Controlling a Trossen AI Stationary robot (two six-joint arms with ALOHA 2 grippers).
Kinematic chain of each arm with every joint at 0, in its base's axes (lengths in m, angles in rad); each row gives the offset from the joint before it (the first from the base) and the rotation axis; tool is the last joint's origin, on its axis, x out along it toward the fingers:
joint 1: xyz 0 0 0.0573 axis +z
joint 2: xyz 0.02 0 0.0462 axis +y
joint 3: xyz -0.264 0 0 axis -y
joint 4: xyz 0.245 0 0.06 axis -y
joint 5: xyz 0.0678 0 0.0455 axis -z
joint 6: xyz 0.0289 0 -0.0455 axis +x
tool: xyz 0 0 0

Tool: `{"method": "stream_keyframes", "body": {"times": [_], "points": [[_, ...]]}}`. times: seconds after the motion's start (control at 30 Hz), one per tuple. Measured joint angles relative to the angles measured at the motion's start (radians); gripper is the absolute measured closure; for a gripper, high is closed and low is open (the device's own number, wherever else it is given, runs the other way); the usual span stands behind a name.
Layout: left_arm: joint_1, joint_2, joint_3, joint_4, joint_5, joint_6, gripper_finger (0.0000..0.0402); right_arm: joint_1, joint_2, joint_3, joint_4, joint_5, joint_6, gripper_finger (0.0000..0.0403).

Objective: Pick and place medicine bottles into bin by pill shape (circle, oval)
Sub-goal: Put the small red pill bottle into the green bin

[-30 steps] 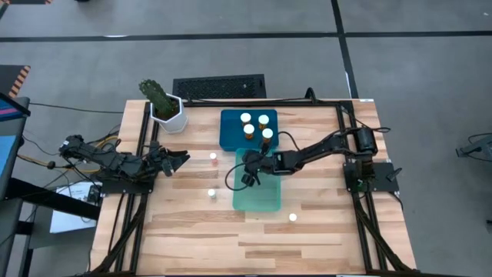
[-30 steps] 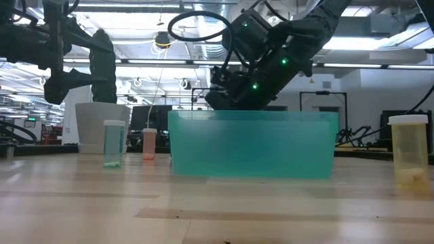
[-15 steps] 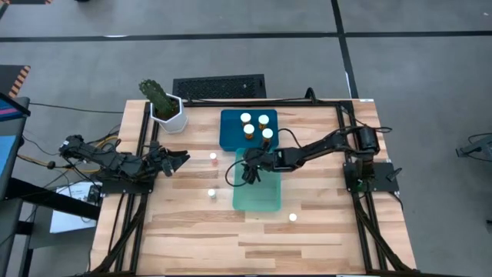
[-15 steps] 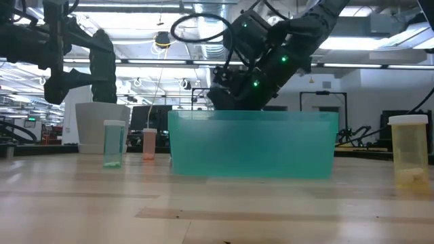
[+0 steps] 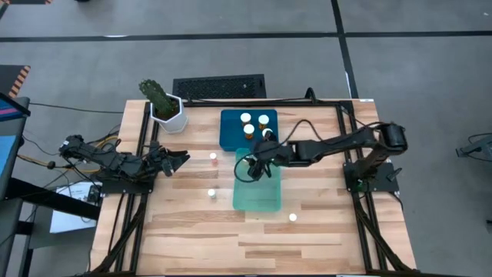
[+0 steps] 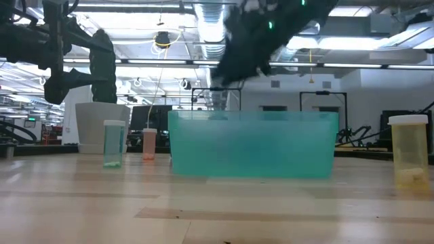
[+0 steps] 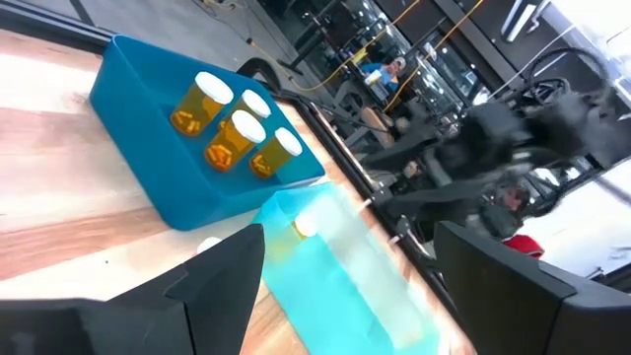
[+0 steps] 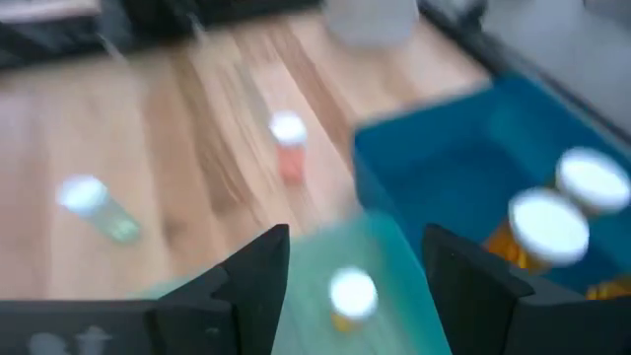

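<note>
My right gripper (image 5: 254, 165) is open and empty, raised above the far end of the teal bin (image 5: 257, 191). In the right wrist view (image 8: 355, 239) one white-capped amber bottle (image 8: 352, 293) lies in that bin below the fingers. The blue bin (image 5: 231, 131) behind it holds several amber bottles (image 7: 235, 136) standing upright. Three loose bottles stand on the table: one (image 5: 213, 156) left of the bins, one (image 5: 211, 193) nearer, one (image 5: 293, 217) near the teal bin's front right corner. My left gripper (image 5: 181, 159) is open and waits at the table's left edge.
A white pot with a green plant (image 5: 165, 108) stands at the table's far left corner. A dark grille (image 5: 219, 86) lies beyond the far edge. Bare wood (image 5: 254, 246) stretches along the near side of the table.
My right gripper has risen from just over the teal bin's rim to well above it and has drawn a little toward the far edge, as its arm has lifted. The bins and the loose bottles have stayed in place.
</note>
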Motion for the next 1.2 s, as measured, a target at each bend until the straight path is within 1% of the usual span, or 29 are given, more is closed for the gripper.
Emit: {"method": "stream_keyframes", "body": {"times": [0.1, 0.2, 0.4, 0.5, 0.63, 0.67, 0.8, 0.83, 0.93, 1.03, 1.2], "points": [[0.000, 0.000, 0.000, 0.000, 0.000, 0.000, 0.0113, 0.010, 0.002, 0.048, 0.049, 0.000, -0.078, 0.0163], [0.000, 0.000, 0.000, 0.000, 0.000, 0.000, 0.0113, 0.005, 0.072, 0.142, 0.053, -0.003, -0.135, 0.0163], [0.000, 0.000, 0.000, -0.002, 0.000, 0.001, 0.0113, -0.005, 0.291, 0.399, 0.025, -0.074, -0.212, 0.0163], [0.000, 0.000, 0.000, -0.002, 0.000, 0.001, 0.0113, -0.008, 0.396, 0.523, -0.021, -0.108, -0.236, 0.0163], [0.000, 0.000, 0.000, -0.002, 0.000, 0.004, 0.0113, -0.025, 0.498, 0.632, -0.100, -0.134, -0.241, 0.0163], [0.000, 0.000, 0.000, -0.002, 0.000, 0.006, 0.0113, -0.032, 0.517, 0.652, -0.096, -0.143, -0.241, 0.0163], [0.000, 0.000, 0.000, -0.004, 0.000, 0.006, 0.0113, -0.057, 0.556, 0.672, -0.107, -0.157, -0.231, 0.0163], [0.000, 0.000, 0.000, -0.007, 0.000, 0.006, 0.0113, -0.065, 0.556, 0.670, -0.133, -0.159, -0.228, 0.0163], [0.000, 0.000, 0.000, -0.017, 0.000, 0.006, 0.0113, -0.082, 0.574, 0.674, -0.106, -0.172, -0.217, 0.0163], [0.000, 0.000, 0.000, -0.021, 0.000, 0.006, 0.0113, -0.098, 0.585, 0.671, -0.122, -0.201, -0.211, 0.0163], [0.000, 0.000, 0.000, -0.023, 0.000, 0.006, 0.0113, -0.110, 0.606, 0.670, -0.126, -0.213, -0.181, 0.0163]]}}
